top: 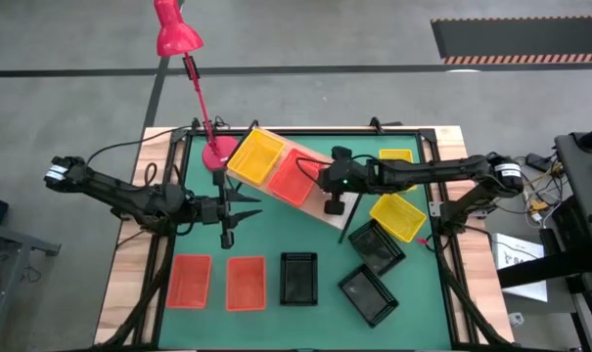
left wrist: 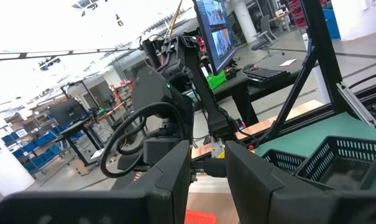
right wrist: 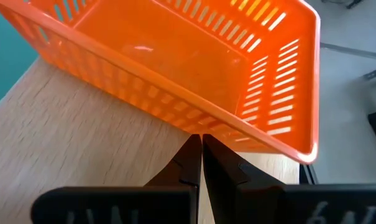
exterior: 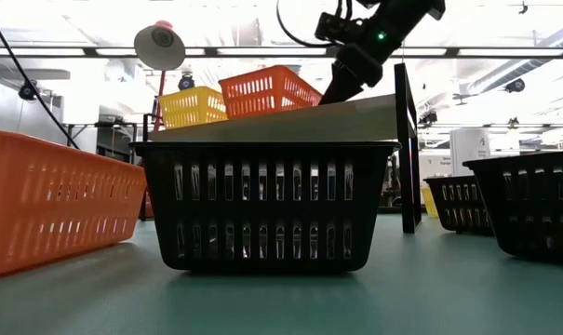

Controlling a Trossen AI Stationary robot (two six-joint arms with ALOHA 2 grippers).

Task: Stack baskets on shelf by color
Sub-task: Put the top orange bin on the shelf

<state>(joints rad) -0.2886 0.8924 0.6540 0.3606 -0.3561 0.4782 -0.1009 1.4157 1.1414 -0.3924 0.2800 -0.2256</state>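
The shelf (top: 320, 207) is a light-wood plank lying slantwise across the far half of the green mat. On it sit a yellow basket (top: 255, 156) and, beside it, a red-orange basket (top: 295, 176), each on its bottom. My right gripper (top: 324, 182) is shut and hovers low over the shelf, at the red-orange basket's right side. My left gripper (top: 250, 205) stands open over the mat to the left of the shelf, with nothing between its fingers (left wrist: 175, 171). My right gripper's shut fingertips (right wrist: 202, 142) meet the lower edge of the red-orange basket's long side wall (right wrist: 194, 121), about midway along it. They come slanting down from the table's right side, across that wall. The basket rests flat on the shelf's wood (right wrist: 82, 143).
Near the front edge lie two red-orange baskets (top: 190, 281) (top: 247, 283) and a black one (top: 298, 278). Two more black baskets (top: 369, 293) (top: 377, 244) and two yellow ones (top: 397, 215) (top: 395, 161) lie on the right. A pink desk lamp (top: 217, 152) stands at the far left.
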